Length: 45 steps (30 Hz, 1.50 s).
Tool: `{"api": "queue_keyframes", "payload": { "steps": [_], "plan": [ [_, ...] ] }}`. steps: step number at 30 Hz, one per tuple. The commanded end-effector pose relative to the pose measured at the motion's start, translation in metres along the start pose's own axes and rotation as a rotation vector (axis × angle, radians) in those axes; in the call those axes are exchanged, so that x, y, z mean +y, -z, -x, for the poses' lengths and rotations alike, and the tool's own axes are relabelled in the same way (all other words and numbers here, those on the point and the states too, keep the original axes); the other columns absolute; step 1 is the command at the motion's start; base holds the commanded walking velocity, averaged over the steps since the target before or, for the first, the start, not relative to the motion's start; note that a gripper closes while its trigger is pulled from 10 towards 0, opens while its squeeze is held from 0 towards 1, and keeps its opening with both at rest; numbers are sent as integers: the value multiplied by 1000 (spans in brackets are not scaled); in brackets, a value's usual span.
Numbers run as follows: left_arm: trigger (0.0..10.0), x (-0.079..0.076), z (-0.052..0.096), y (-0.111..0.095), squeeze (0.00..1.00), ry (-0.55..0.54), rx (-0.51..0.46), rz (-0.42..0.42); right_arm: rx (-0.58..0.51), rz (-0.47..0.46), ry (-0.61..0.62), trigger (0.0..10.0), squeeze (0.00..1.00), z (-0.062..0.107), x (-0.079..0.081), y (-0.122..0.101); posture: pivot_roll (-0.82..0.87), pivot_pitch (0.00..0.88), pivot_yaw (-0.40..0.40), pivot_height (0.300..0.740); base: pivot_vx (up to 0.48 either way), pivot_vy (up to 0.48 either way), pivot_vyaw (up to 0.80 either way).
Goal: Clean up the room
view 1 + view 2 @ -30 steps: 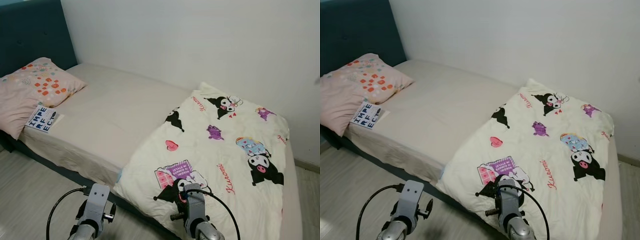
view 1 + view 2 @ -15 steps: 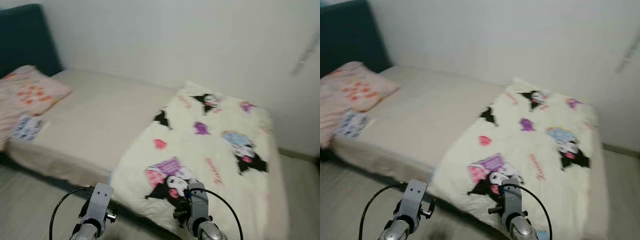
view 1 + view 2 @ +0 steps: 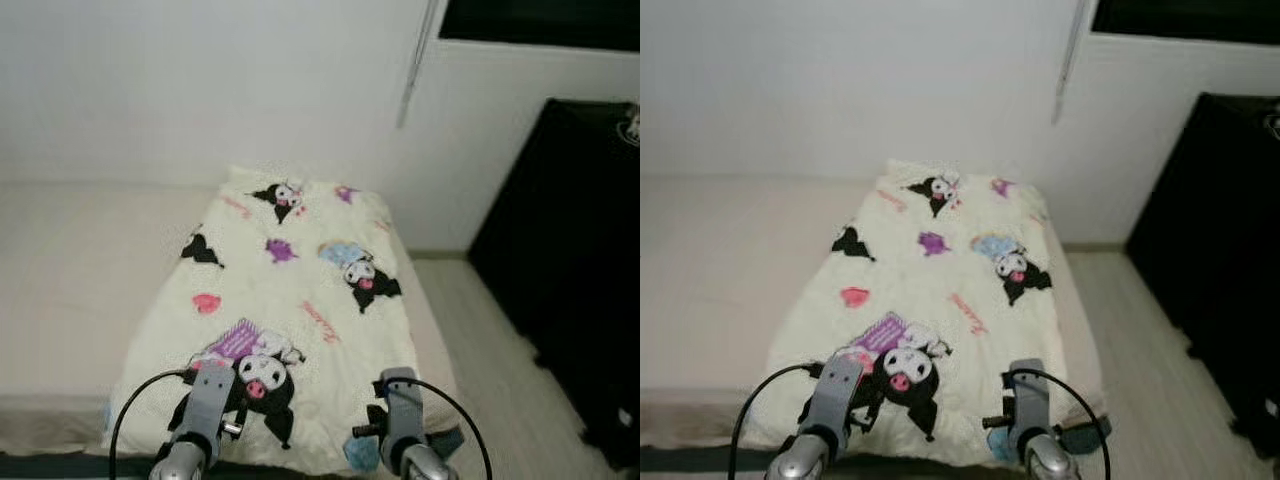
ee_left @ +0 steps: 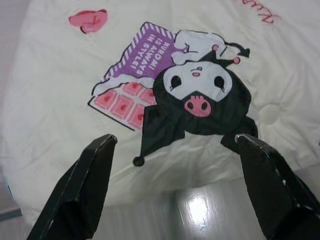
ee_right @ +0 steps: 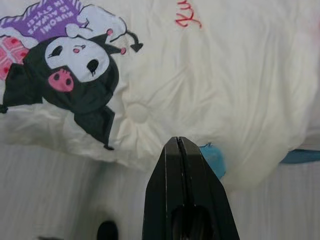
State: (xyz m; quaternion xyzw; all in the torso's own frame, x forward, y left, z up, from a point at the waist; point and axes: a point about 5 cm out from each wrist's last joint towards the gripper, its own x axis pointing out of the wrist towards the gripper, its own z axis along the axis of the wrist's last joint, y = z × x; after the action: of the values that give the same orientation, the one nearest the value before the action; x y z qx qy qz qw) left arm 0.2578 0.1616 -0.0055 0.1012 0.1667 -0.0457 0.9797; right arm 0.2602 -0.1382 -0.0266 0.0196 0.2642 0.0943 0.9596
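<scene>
A cream quilt (image 3: 285,290) printed with black cartoon characters covers the foot half of a bed (image 3: 70,270) with a beige sheet. Its near edge hangs over the bed's side, and a bit of blue lining (image 5: 214,159) shows under it. Both arms are held low in front of me, at the quilt's near edge. My left gripper (image 4: 172,147) is open, its fingers (image 4: 82,182) wide apart above the printed character (image 4: 200,97). My right gripper (image 5: 179,150) is shut with nothing in it, pointing at the quilt's hanging edge.
A white wall (image 3: 200,90) runs behind the bed. A large black piece of furniture (image 3: 570,260) stands at the right, with a strip of pale wood floor (image 3: 490,340) between it and the bed. A dark window (image 3: 540,20) sits top right.
The whole picture has swung to the right: the pillow and headboard have left the view, and the bed's foot, the floor and the black furniture have come in. Both arms have moved a little.
</scene>
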Motion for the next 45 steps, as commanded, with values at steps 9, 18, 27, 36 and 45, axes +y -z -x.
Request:
{"api": "queue_keyframes", "payload": {
  "steps": [9, 18, 27, 36, 45],
  "plan": [
    [10000, 4, 3, 6, 0, -36, 25, 6, 3, 6, 2, 10000, 0, 1, -1, 1, -1, 83, -31, 740, 0, 0, 0],
    [10000, 0, 4, 6, 0, -21, 16, 29, -10, 3, 3, 10000, 0, 1, -3, -1, -4, 74, -36, 740, 0, 0, 0],
    [10000, -5, 4, 2, 0, 17, -7, 56, -12, 4, 3, 10000, 0, 1, -4, -1, -9, 67, -36, 740, 0, 0, 0],
    [10000, -9, 5, 0, 0, 50, -23, 92, -15, 5, 3, 10000, 0, 1, -4, -2, -9, 63, -39, 740, 0, 0, 0],
    [10000, -9, 5, -4, 0, 53, -44, 117, -15, 7, -5, 10000, 0, 0, -3, -3, -9, 63, -45, 740, 444, 0, 0]
  ]
}}
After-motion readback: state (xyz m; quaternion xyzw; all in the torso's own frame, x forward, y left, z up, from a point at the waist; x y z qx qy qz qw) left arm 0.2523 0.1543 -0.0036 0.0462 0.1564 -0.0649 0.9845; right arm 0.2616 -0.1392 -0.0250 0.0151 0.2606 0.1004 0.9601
